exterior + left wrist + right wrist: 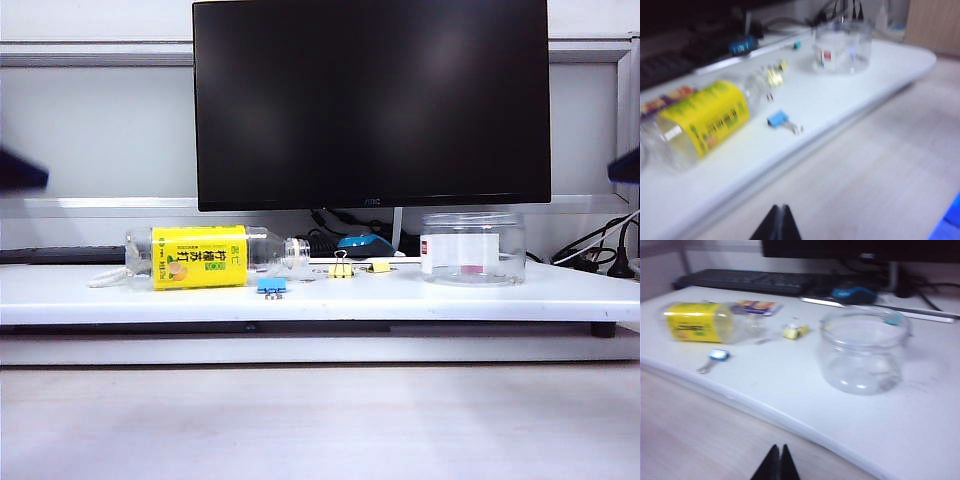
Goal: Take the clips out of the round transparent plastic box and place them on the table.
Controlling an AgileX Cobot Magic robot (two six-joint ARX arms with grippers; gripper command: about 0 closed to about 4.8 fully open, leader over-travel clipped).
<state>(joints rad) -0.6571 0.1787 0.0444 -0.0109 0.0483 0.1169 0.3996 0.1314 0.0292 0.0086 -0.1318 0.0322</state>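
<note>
Scanning from your left, you saw the left gripper (778,222) clenched on nothing, off the table (320,296). Next lay a yellow-labelled bottle (200,258), a blue clip (271,285), then the yellow clips (341,269) on the tabletop, the round transparent plastic box (472,247), and the right gripper (777,463), likewise clenched, empty.

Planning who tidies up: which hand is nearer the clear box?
Right. The right hand hangs off the table's front edge, near the box. The left hand hangs off the far-left end, past the bottle.
</note>
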